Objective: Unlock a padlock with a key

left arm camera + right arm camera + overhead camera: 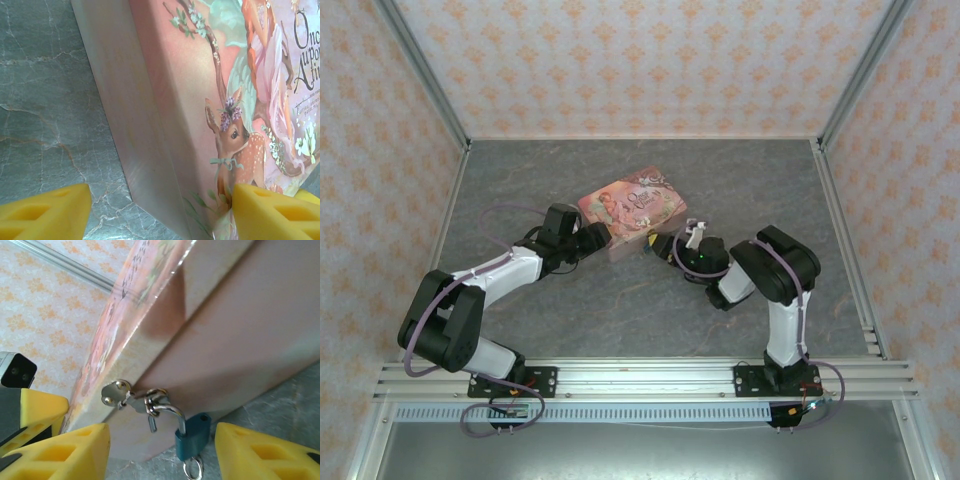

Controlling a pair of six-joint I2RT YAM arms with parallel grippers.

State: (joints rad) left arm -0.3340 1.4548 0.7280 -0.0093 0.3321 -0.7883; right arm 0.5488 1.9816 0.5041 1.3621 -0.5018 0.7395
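Pink illustrated box lying on grey marbled table; silver hasp on box side, apparently closed.

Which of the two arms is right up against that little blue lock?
The right arm: the teal padlock hangs between its yellow fingers. The left arm's fingers flank the pink box's corner instead.

On the lid of the pink box we read large, dark, ornate letters in the left wrist view, cut off by the right edge of the frame: "Onc" on line 1, "upo" on line 2, "A tin" on line 3. Beneath them run 2 or 3 lines of small print, too fine for us to read. In the right wrist view the lid's lettering lies too oblique to read, and from above it is too small.
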